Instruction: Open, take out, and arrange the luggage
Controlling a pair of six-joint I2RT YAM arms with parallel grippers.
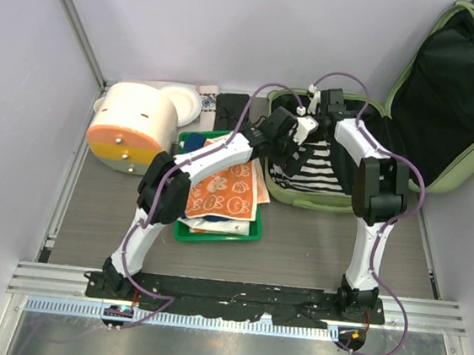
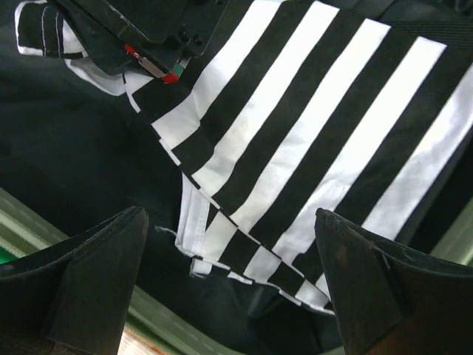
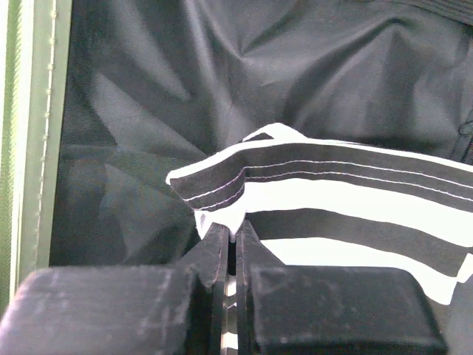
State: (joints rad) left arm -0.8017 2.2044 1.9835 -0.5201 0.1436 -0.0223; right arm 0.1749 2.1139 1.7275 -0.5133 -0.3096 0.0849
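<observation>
Pale green hard-shell luggage (image 1: 454, 90) with rounded corners lies open at the far right corner of the grey table (image 1: 315, 245). Its lid stands tilted up against the right wall and shows black fabric lining. Its base lies flat beside the lid, toward the middle of the far edge. A black-and-white striped cloth (image 1: 314, 170) lies in the base, on the black lining.

Both arms reach into the base. The left gripper (image 2: 229, 222) hangs just above the striped cloth with its dark fingers (image 2: 96, 281) spread wide and nothing between them. The near green rim of the base shows beneath it in the left wrist view. The right gripper (image 3: 231, 233) has its jaws pressed together on a raised, folded edge of the striped cloth, close to the green side wall of the base.

A flat bright green plastic tray (image 1: 214, 236) sits left of the base, touching or just beside it. The tray holds an orange-and-white patterned cloth (image 1: 231, 190) on top of other folded pieces. A cream-and-orange round container (image 1: 132, 128) stands near the far left corner, just beside the tray.
</observation>
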